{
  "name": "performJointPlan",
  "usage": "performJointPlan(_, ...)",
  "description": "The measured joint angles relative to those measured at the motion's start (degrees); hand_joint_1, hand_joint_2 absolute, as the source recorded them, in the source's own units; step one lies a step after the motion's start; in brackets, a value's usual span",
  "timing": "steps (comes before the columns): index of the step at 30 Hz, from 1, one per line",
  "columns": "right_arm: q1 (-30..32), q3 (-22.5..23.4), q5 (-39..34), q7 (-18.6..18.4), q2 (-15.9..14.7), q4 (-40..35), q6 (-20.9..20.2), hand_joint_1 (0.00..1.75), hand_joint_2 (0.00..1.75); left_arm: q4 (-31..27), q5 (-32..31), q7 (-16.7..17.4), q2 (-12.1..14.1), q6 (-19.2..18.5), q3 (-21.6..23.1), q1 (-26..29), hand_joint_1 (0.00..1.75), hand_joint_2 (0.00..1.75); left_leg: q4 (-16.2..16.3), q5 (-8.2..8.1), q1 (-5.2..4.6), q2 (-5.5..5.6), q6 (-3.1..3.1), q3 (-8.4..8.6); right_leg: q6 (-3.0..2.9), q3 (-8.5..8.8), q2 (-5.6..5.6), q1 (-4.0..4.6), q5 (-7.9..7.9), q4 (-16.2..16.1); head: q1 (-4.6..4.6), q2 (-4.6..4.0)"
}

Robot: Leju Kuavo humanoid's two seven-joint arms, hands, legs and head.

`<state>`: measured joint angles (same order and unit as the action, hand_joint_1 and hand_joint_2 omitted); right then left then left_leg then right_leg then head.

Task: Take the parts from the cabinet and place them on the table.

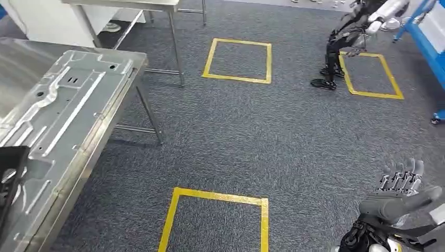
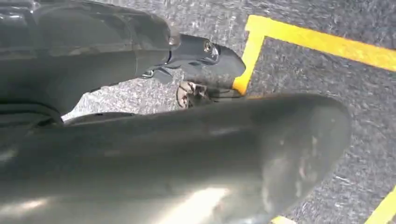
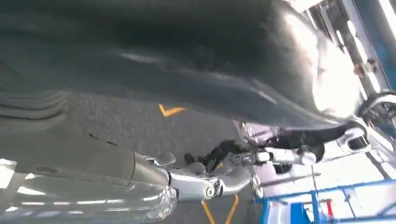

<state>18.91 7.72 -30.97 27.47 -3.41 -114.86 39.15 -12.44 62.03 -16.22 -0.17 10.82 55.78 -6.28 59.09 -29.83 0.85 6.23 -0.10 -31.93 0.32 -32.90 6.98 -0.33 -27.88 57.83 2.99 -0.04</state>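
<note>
A: On the steel table (image 1: 105,134) at the left of the head view lies a large flat stamped sheet-metal panel (image 1: 63,105), silver-grey, with ribs, slots and small holes pressed into it. It covers most of the tabletop and reaches close to the near edge.

B: And the hands?

A: Low on the right, the right hand (image 1: 400,191) hangs over the grey carpet (image 1: 252,136) with its fingers spread and nothing in them. The left hand (image 2: 205,60) appears close up in its own wrist view, above a yellow tape square (image 2: 299,37) on the floor. I see nothing in it, but whether its fingers are spread or curled I cannot tell.

B: How would that panel handle?

A: My guess is stiff along the ribs, yet thin enough to flex over its length, light for its size and awkward. Bare metal looks slippery, and the stamped edges may be sharp. I would take it with both hands on opposite long edges, near the middle, keeping it level.

B: Anything else nearby?

A: Another humanoid robot (image 1: 351,37) stands far off by a blue frame (image 1: 427,47).
</note>
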Motion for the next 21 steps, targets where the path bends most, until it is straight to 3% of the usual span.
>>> performJointPlan(2,0.14,0.37,-0.07,0.04,0.15,0.07,0.0,0.0,0.0,0.0,0.0,0.0,0.11,0.07,-0.02,0.0,0.0,0.0,-0.12,0.04,-0.29,-1.58,0.61,0.27,0.75,-0.15,1.65,-0.29,0.29,-0.38,-0.04,0.0)
performJointPlan(3,0.14,0.59,-0.11,0.13,0.22,0.07,0.0,0.0,0.0,-0.02,-0.02,0.0,0.11,0.09,-0.02,-0.1,0.0,0.0,-0.79,0.31,0.28,-2.73,1.05,0.65,1.0,-0.22,1.65,-0.32,-0.01,-0.05,-0.07,0.0)
performJointPlan(4,0.22,0.79,-0.15,0.35,0.35,0.11,0.0,0.0,0.0,-0.02,-0.07,0.0,0.17,0.09,-0.02,-0.21,0.0,0.0,-1.03,0.27,0.13,-3.5,1.26,0.98,1.19,-0.77,-1.85,0.1,-0.94,1.37,0.22,0.0)
performJointPlan(5,-0.07,1.01,-0.24,0.44,0.37,0.2,0.0,0.0,0.0,-0.02,-0.11,0.02,0.15,0.09,0.0,-0.18,0.0,0.0,-1.06,0.17,0.06,-4.49,1.5,1.12,1.5,-2.36,-4.33,0.14,-2.87,4.62,1.01,0.0)
performJointPlan(6,-0.25,1.11,-0.33,0.59,0.48,0.33,0.0,0.0,0.0,-0.02,-0.18,0.04,0.17,0.07,0.0,-0.07,0.0,0.0,-1.05,0.02,-0.07,-5.52,1.67,1.17,1.8,-4.79,-5.77,0.03,-5.11,9.23,1.37,0.0)
performJointPlan(7,-0.19,1.18,-0.5,0.66,0.63,0.46,0.0,0.0,0.0,0.0,-0.2,0.07,0.22,0.09,0.0,0.04,0.0,0.0,-1.05,-0.17,-0.2,-6.63,1.74,1.2,1.99,-7.22,-6.42,-0.12,-7.07,13.92,1.57,0.0)
performJointPlan(8,0.0,1.36,-0.92,0.77,0.76,0.55,0.0,0.0,0.0,0.02,-0.2,0.09,0.26,0.13,0.0,0.08,0.0,0.0,-1.03,-0.3,-0.24,-7.63,1.69,1.2,2.11,-9.03,-6.72,-0.24,-7.9,17.2,1.71,0.0)
performJointPlan(9,0.06,1.44,-1.05,0.83,0.9,0.74,0.0,0.0,0.0,0.04,-0.2,0.09,0.33,0.15,0.0,0.07,0.0,0.0,-1.03,-0.49,-0.29,-8.5,1.63,1.34,2.12,-9.27,-6.84,-0.27,-7.13,17.49,1.92,0.0)
performJointPlan(10,0.03,1.51,-1.27,0.96,1.01,0.9,0.0,0.0,0.0,0.07,-0.2,0.09,0.37,0.15,0.0,0.0,0.0,0.0,-1.03,-0.67,-0.34,-9.34,1.56,1.5,2.01,-8.26,-6.96,-0.25,-5.24,15.3,2.08,0.0)
performJointPlan(12,0.13,1.86,-1.38,1.11,1.24,1.01,0.0,0.0,0.0,0.07,-0.24,0.09,0.31,0.15,0.0,-0.17,0.0,0.0,-1.04,-1.13,-0.4,-10.66,1.27,2.16,1.43,-3.04,-8.18,-0.06,-0.05,5.36,2.34,0.0)
performJointPlan(13,0.1,2.01,-1.38,1.25,1.33,1.01,0.0,0.0,0.0,0.07,-0.28,0.09,0.31,0.15,0.0,-0.23,0.0,0.0,-1.1,-1.39,-0.45,-11.21,1.08,2.51,0.94,-0.64,-10.81,0.38,0.97,0.68,2.43,0.0)
performJointPlan(14,-0.06,2.23,-1.36,1.35,1.44,1.07,0.0,0.0,0.0,0.07,-0.31,0.09,0.31,0.15,0.0,-0.32,0.0,0.0,-1.01,-1.68,-0.82,-11.7,0.65,2.53,0.4,-0.12,-12.13,1.05,0.15,-0.08,2.28,0.0)
performJointPlan(17,0.12,2.86,-1.05,1.49,1.77,1.29,0.0,0.0,0.0,0.05,-0.35,0.09,0.22,0.15,0.0,-0.3,0.0,0.0,-1.52,-1.89,-0.59,-13.32,0.0,3.16,-0.43,-0.49,-9.93,1.3,0.13,-0.1,2.21,0.0)
performJointPlan(18,0.15,2.97,-0.94,1.49,1.88,1.27,0.0,0.0,0.0,0.02,-0.35,0.02,0.17,0.15,0.0,-0.41,0.0,0.0,-1.66,-2.21,-0.65,-13.69,-0.49,3.58,-0.88,0.03,-9.11,1.09,0.44,-0.84,2.19,0.0)
performJointPlan(19,0.31,3.15,-0.83,1.6,2.1,1.27,-0.02,0.0,0.0,0.0,-0.33,0.0,0.17,0.15,0.0,-0.55,0.0,0.0,-0.62,-3.0,-0.33,-8.62,-0.77,3.36,-1.12,0.45,-8.66,0.79,0.7,-1.45,1.94,0.0)
performJointPlan(20,0.04,3.24,-0.87,1.62,2.23,1.29,-0.02,0.0,0.0,0.0,-0.35,-0.09,0.17,0.13,0.0,-0.54,0.0,0.0,2.16,-4.66,-0.27,-5.82,-0.7,1.92,-1.38,0.58,-8.21,0.63,0.78,-1.57,1.68,0.0)
performJointPlan(21,-0.15,3.21,-0.9,1.64,2.34,1.31,-0.02,0.0,0.0,0.0,-0.33,-0.07,0.17,0.13,0.0,-0.45,0.0,0.0,6.84,-6.96,-0.38,-5.26,-0.74,-0.49,-1.55,0.6,-7.44,0.54,0.72,-1.58,1.2,0.0)
